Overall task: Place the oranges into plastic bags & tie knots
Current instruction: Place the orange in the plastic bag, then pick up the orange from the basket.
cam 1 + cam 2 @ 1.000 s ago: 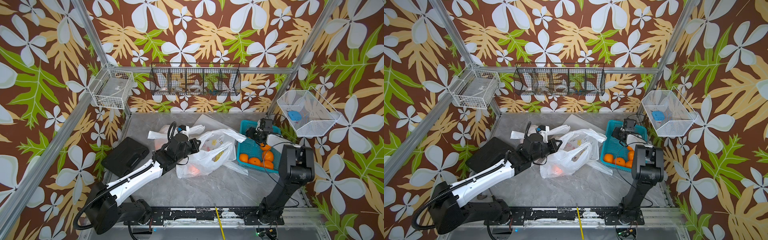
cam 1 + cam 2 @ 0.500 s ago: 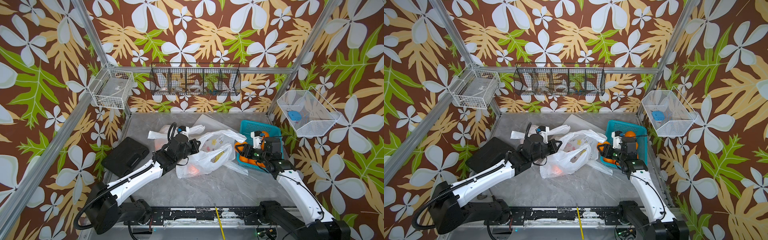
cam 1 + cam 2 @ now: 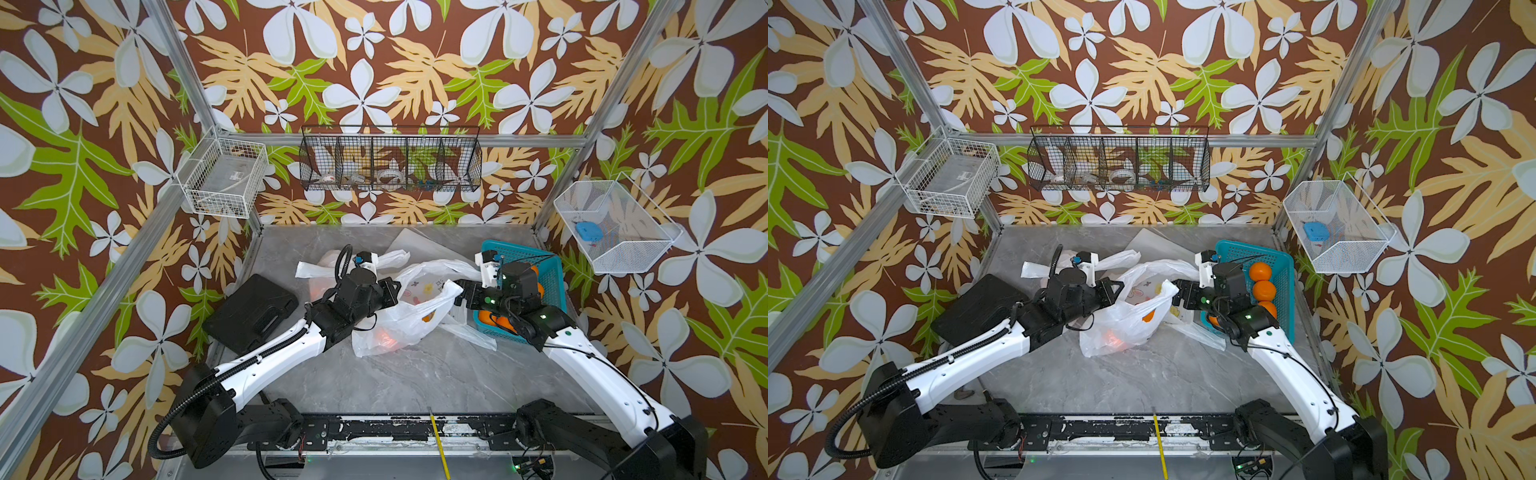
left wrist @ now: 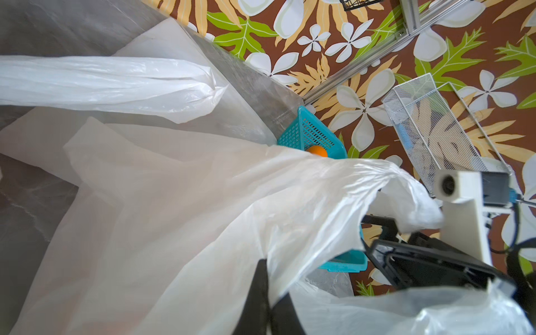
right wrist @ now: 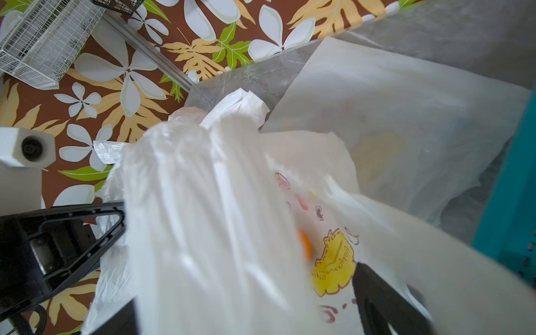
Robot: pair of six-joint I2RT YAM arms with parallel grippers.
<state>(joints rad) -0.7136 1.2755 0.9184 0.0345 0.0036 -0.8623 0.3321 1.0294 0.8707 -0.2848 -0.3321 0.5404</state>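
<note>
A printed plastic bag (image 3: 390, 328) (image 3: 1121, 328) lies mid-table with its mouth held up. My left gripper (image 3: 397, 286) (image 4: 271, 301) is shut on the bag's rim. My right gripper (image 3: 457, 293) (image 5: 246, 313) stands open at the opposite side of the mouth, fingers (image 5: 377, 295) wide apart with loose bag plastic in front of them. One orange (image 3: 428, 318) (image 5: 304, 246) shows blurred inside the bag. More oranges (image 3: 1264, 290) sit in the teal basket (image 3: 548, 270). A second bag (image 3: 320, 270) with white strip ends lies behind the left wrist; its knot is hidden.
A flat bag (image 3: 419, 245) lies at the back of the table. A black case (image 3: 251, 311) rests at the left edge. Wire baskets (image 3: 224, 178) (image 3: 390, 164) (image 3: 615, 228) hang on the walls. A yellow stick (image 3: 438, 440) lies across the front rail.
The right arm swung from the teal basket to the bag's mouth carrying an orange. Its jaws opened and the orange is now inside the bag. The left gripper stayed put.
</note>
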